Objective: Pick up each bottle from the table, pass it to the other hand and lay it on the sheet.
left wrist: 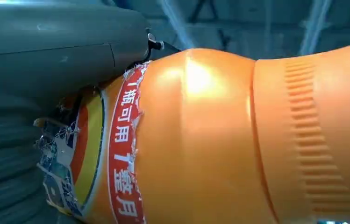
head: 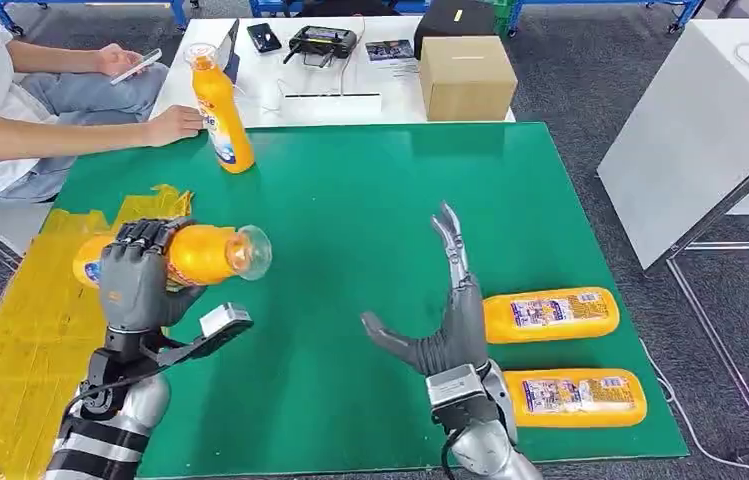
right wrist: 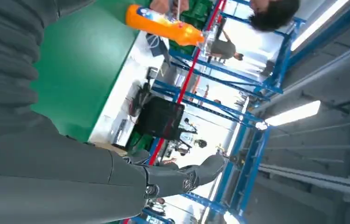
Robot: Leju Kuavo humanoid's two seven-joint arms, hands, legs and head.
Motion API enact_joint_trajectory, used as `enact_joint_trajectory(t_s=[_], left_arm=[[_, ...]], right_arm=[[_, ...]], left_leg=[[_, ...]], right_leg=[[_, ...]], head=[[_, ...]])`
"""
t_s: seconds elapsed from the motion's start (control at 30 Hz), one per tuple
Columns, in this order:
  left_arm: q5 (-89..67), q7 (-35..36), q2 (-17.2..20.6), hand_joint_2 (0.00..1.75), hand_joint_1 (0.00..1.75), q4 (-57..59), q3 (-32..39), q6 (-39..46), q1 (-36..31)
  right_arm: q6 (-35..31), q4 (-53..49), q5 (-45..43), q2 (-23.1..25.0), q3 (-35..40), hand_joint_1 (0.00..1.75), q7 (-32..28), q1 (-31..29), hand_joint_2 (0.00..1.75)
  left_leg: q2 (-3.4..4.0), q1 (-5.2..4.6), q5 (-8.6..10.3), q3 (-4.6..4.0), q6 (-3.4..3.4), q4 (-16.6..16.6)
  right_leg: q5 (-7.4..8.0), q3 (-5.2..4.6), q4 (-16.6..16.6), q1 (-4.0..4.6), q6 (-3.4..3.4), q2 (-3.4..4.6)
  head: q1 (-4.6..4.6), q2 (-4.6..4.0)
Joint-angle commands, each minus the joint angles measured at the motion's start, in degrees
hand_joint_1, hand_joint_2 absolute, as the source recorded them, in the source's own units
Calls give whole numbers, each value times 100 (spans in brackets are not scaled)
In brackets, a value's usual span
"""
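My left hand (head: pixel 138 275) grips an orange bottle (head: pixel 202 253) sideways above the left of the green table (head: pixel 350 230), its clear cap toward the middle. Up close, the orange bottle (left wrist: pixel 219 140) shows its red and blue label beside my left hand (left wrist: pixel 46 51). My right hand (head: pixel 445 320) is raised over the table's front middle, fingers spread, holding nothing; its fingers (right wrist: pixel 177 177) are seen close up too. Two orange bottles (head: pixel 550 314) (head: pixel 575 397) lie flat on the table to the right of that hand. Another orange bottle (head: pixel 220 110) (right wrist: pixel 163 23) stands upright at the far left. The yellow sheet (head: pixel 20 340) covers the left edge.
A person sits at the far left, one hand (head: pixel 175 124) touching the upright bottle and the other holding a phone (head: pixel 136 66). Behind the green table, a white table holds a cardboard box (head: pixel 466 76), a controller (head: pixel 322 42) and papers. A white table (head: pixel 700 120) stands to the right.
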Motion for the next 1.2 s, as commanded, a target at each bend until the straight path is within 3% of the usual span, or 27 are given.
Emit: enact_joint_trajectory(t_s=[0.03, 0.07, 0.2, 0.33, 0.73, 1.2], left_arm=[[-645, 239, 129, 175, 175, 442, 174, 18, -307], [-1535, 833, 376, 175, 175, 863, -30, 18, -472], [-2084, 1520, 1343, 175, 175, 2089, -1015, -779, -1214], [-2019, 1300, 1591, 175, 175, 3232, -1477, -1437, -1803], [-1218, 1067, 1599, 175, 175, 5369, -1433, -2130, -2664], [-329, 702, 1381, 175, 175, 5468, -819, -2056, -2519]], right_arm=[[-28, -89, -34, -118, -169, 0, -19, -19, 175], [-111, -155, -61, -131, -217, 0, -62, -12, 175], [-138, -438, -153, -152, -417, 0, -56, -46, 175], [-102, -568, -189, -154, -563, 0, -22, -113, 175], [-14, -417, -253, -174, -429, 0, -16, -289, 175], [83, -154, -265, -149, -324, 0, 48, -337, 175]], left_leg=[[-12, 8, -10, 26, -2, -2], [-8, 7, -10, 22, -1, -1], [-19, 3, 1, 17, -4, -6], [-12, 3, 4, 9, -4, -3], [3, 7, 3, 9, -7, 0], [3, 10, -1, 22, -8, -5]], right_leg=[[-10, 34, -10, 8, -6, -9], [-8, 29, -8, 7, -5, -5], [-5, 23, -5, 3, -7, -17], [-1, 8, -1, 3, -7, -11], [-1, 9, 4, 6, -5, 4], [0, 27, -4, 10, -7, 9]], head=[[0, 0], [-2, 0], [2, 0], [0, 0], [0, 0], [0, 0]])
